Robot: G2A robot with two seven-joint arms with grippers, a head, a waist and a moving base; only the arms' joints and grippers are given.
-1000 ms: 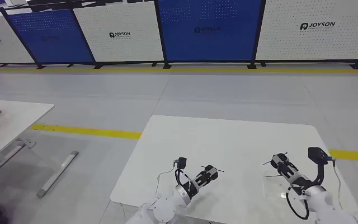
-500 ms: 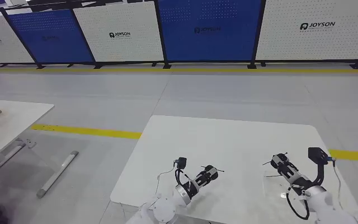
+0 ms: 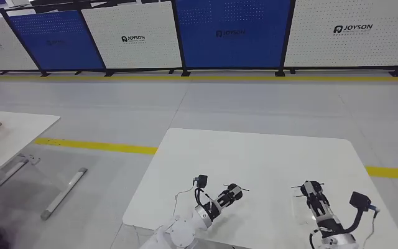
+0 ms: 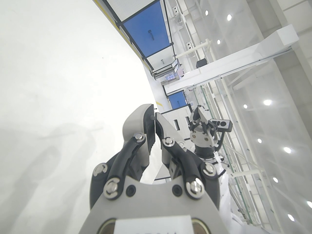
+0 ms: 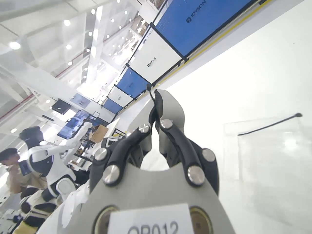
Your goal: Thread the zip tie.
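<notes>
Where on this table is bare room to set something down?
The far half of the table is bare, as is the strip between left hand and right hand. Crowded beside the right hand: clear tray, spare zip tie.

Blue and white partitions [image 3: 233, 34] line the grey floor [image 3: 186, 103] (a yellow stripe [image 3: 93, 145] crosses it) behind a white table [image 3: 249, 152].

Left gripper [image 4: 154, 113] pinching zip tie [image 4: 152, 117], white table [image 4: 61, 62]

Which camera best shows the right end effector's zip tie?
Right wrist view: the zip tie pokes out close up from the shut right end effector. Top view gives a thin black line; the left wrist view leaves it too small.
</notes>
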